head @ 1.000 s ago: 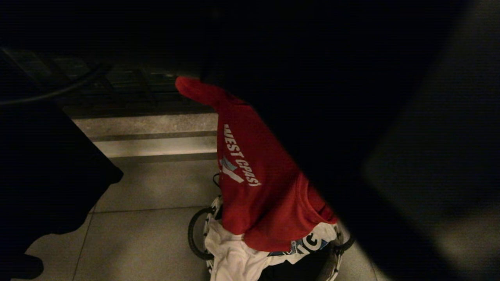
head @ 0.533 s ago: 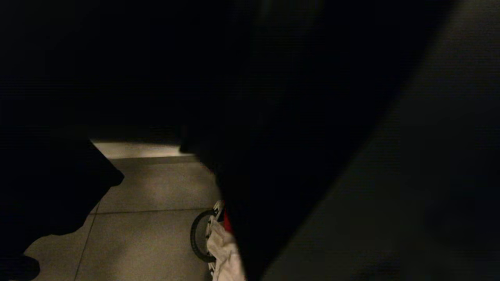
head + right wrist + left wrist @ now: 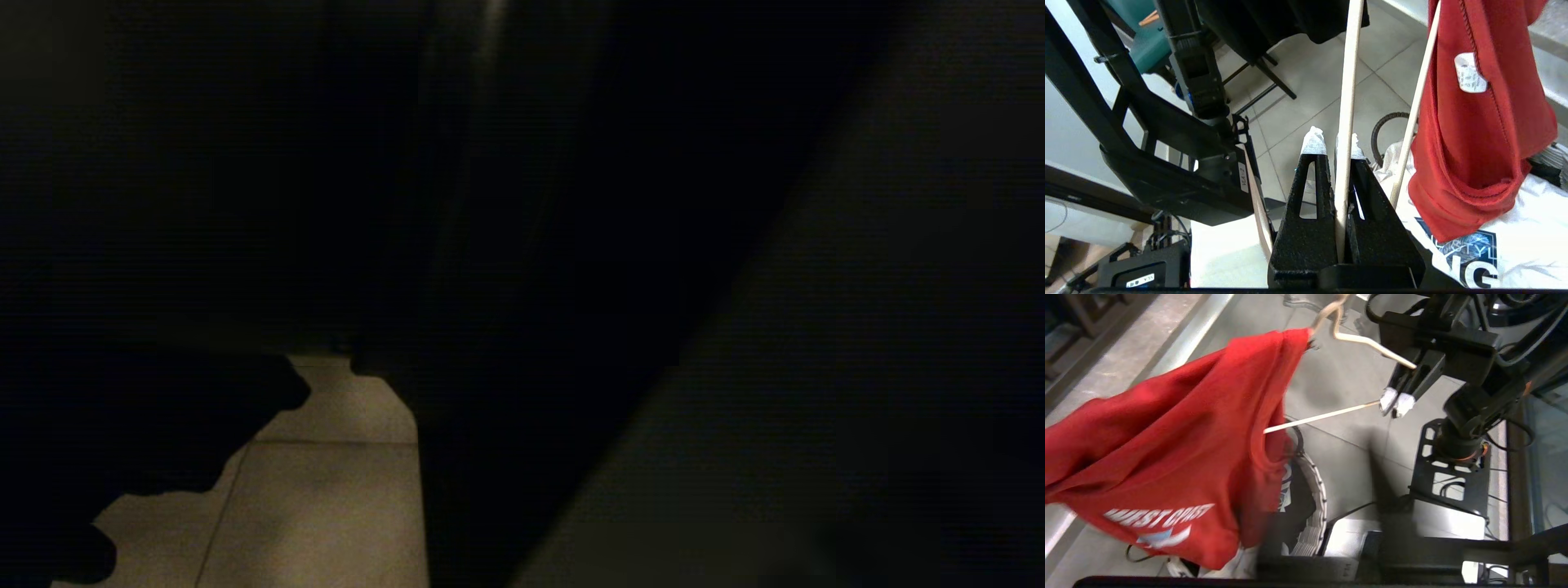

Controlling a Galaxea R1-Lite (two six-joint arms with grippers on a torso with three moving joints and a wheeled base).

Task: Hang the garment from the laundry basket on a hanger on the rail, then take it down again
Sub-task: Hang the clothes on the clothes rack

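Jaws of our right gripper [image 3: 1397,404] clamp the hanger [image 3: 1346,102]; garment [image 3: 1167,449] drapes it above the laundry basket [image 3: 1316,498]; our left gripper is closed, unseen

Floor [image 3: 1355,416]: pale grey tiles with thin dark grout lines; raised lighter stone step [image 3: 1180,339] along one side; laundry basket [image 3: 1316,506] stands on tiles, black-and-white patterned rim showing, thin black loop handle [image 3: 1382,130] at edge; white T-shirt [image 3: 1515,228] with blue-and-white print heaped in basket; black perforated base plate [image 3: 1447,473] of robot also on floor, near basket; dark stand legs [image 3: 1265,77] on tiles farther off.
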